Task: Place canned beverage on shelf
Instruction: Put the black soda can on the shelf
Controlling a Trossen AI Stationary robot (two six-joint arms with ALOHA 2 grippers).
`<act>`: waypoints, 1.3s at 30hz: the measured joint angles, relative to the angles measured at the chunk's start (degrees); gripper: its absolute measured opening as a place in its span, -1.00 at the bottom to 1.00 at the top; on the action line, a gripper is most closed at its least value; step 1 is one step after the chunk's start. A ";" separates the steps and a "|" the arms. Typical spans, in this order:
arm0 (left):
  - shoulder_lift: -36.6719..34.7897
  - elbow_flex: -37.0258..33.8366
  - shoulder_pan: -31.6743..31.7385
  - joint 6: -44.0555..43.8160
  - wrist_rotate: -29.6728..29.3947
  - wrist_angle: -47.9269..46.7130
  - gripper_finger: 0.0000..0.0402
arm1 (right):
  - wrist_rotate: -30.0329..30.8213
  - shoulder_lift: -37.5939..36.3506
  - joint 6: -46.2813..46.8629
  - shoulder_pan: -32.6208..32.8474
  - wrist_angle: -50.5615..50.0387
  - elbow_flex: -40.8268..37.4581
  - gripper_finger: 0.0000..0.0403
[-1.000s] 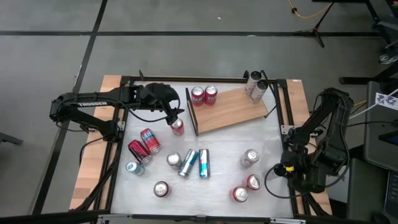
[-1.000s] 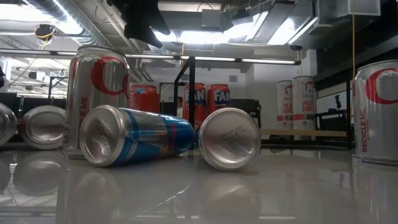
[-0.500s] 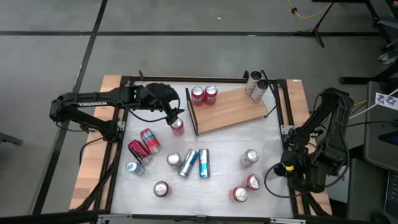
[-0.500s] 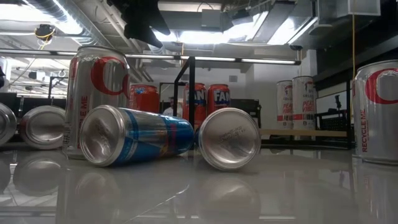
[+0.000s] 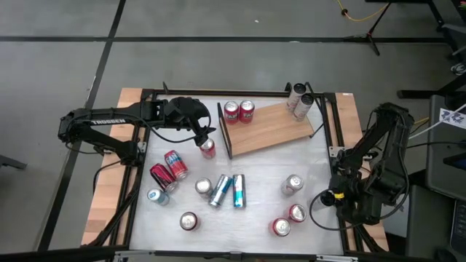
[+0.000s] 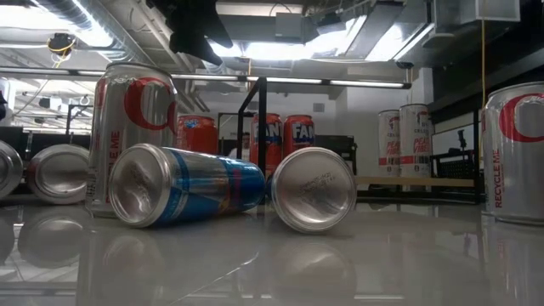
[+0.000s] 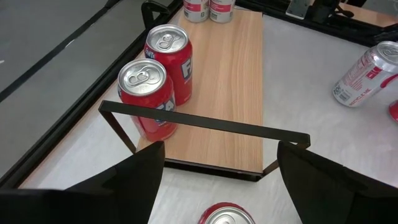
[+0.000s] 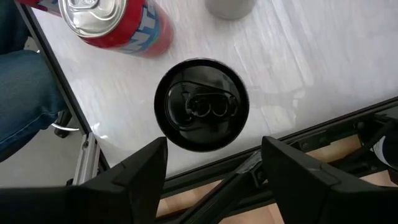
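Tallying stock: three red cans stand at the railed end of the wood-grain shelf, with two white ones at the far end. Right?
Not quite. The left wrist view shows two upright red cans at the railed end of the light-brown wood-grain shelf board, not three. Two white cans do stand at the far end.

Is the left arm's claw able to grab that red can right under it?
Probably yes. The left gripper hangs high above the upright red can, fingers spread to either side, nothing between them.
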 joint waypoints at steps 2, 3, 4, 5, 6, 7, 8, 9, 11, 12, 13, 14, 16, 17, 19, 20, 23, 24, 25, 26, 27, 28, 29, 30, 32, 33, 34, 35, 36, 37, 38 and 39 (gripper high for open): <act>0.01 0.01 0.00 0.00 0.00 0.00 0.51 | -0.02 0.00 0.35 0.00 -0.02 0.00 0.24; 0.01 0.01 0.01 -0.01 0.00 0.00 0.51 | -0.02 0.00 0.72 -0.01 -0.02 0.00 0.24; 0.01 0.01 0.00 -0.01 0.00 0.00 0.51 | -0.08 0.00 1.35 -0.01 -0.03 0.00 0.24; 0.01 0.01 -0.01 -0.02 0.02 0.00 0.51 | -0.44 0.00 1.58 -0.02 -0.04 0.00 0.24; 0.01 0.00 0.01 -0.02 0.00 0.00 0.51 | -0.93 0.00 1.66 -0.02 -0.04 0.00 0.24; 0.01 0.01 0.01 -0.02 0.00 -0.02 0.51 | -1.32 0.00 1.69 -0.02 -0.04 0.00 0.24; 0.01 0.01 -0.01 0.00 0.00 0.00 0.51 | -1.51 0.00 1.70 -0.02 -0.04 0.00 0.24; 0.01 0.00 0.00 0.00 0.00 0.00 0.51 | -1.51 0.00 1.68 -0.02 -0.02 0.00 0.24; 0.01 0.01 0.00 0.00 0.00 0.00 0.51 | -1.51 0.00 1.66 -0.02 -0.04 0.00 0.24; 0.01 0.01 0.00 0.00 0.00 0.00 0.51 | -1.47 0.00 1.66 -0.02 -0.02 0.00 0.24; 0.00 0.01 -0.01 0.00 0.00 0.00 0.51 | -1.46 0.00 1.64 -0.02 -0.02 0.00 0.24; 0.01 0.00 0.01 0.00 0.00 0.00 0.51 | -1.46 0.00 1.64 -0.02 0.00 0.00 0.24; 0.01 -0.01 0.00 0.00 0.00 -0.01 0.51 | -1.45 0.00 1.62 -0.02 0.00 0.00 0.24; 0.01 0.01 0.01 0.00 0.00 0.00 0.51 | -1.44 0.00 1.62 -0.02 0.00 0.00 0.24; 0.01 -0.01 0.01 0.00 0.01 0.00 0.51 | -1.46 0.00 1.60 -0.02 0.00 0.00 0.24; 0.01 0.00 0.00 0.01 0.00 0.00 0.51 | -1.46 0.00 1.58 -0.02 0.00 0.00 0.24; -0.01 0.01 -0.01 0.00 0.00 0.00 0.51 | -1.48 0.00 1.57 -0.02 0.03 -0.02 0.24; 0.01 -0.01 0.01 0.00 0.00 0.00 0.51 | -1.49 0.00 1.57 -0.02 0.02 -0.02 0.24; 0.01 0.01 0.01 0.02 0.00 0.00 0.51 | -1.49 0.00 1.57 -0.02 0.04 -0.02 0.24; 0.01 -0.01 -0.01 0.02 0.00 0.00 0.51 | -1.46 0.00 1.57 -0.02 0.02 -0.02 0.24; 0.01 -0.01 0.00 0.01 0.00 0.00 0.51 | -1.47 0.00 1.55 -0.02 0.00 -0.02 0.24; 0.01 0.00 0.01 0.01 0.00 -0.01 0.51 | -1.49 0.00 1.56 -0.02 0.02 -0.02 0.24; 0.01 0.00 0.00 0.02 0.00 -0.01 0.51 | -1.49 0.00 1.57 -0.02 0.00 -0.02 0.24; 0.01 0.00 0.00 0.02 0.00 0.00 0.51 | -1.49 0.00 1.56 -0.02 0.00 -0.02 0.24; 0.01 0.00 0.00 0.02 0.00 0.00 0.51 | -1.49 0.00 1.55 -0.02 0.00 -0.02 0.24; -0.01 -0.01 0.01 0.02 0.00 0.00 0.51 | -1.49 0.00 1.55 -0.02 0.00 -0.02 0.24; 0.01 -0.01 -0.01 0.02 -0.02 -0.02 0.51 | -1.49 0.00 1.55 -0.02 0.00 -0.02 0.24; 0.01 0.01 -0.01 0.02 -0.19 0.00 0.51 | -1.48 0.00 1.55 -0.02 0.00 -0.02 0.24; 0.01 -0.01 0.01 0.02 -0.44 -0.02 0.51 | -1.44 0.00 1.55 -0.02 0.03 -0.02 0.24; 0.01 0.00 0.00 0.02 -0.46 0.00 0.51 | -1.44 0.00 1.54 -0.02 0.05 -0.02 0.24; 0.00 0.00 -0.01 0.02 -0.46 0.00 0.51 | -1.44 0.00 1.55 -0.02 0.07 -0.04 0.24; 0.01 0.01 0.00 0.02 -0.46 0.00 0.51 | -1.44 0.00 1.55 -0.02 0.07 -0.04 0.24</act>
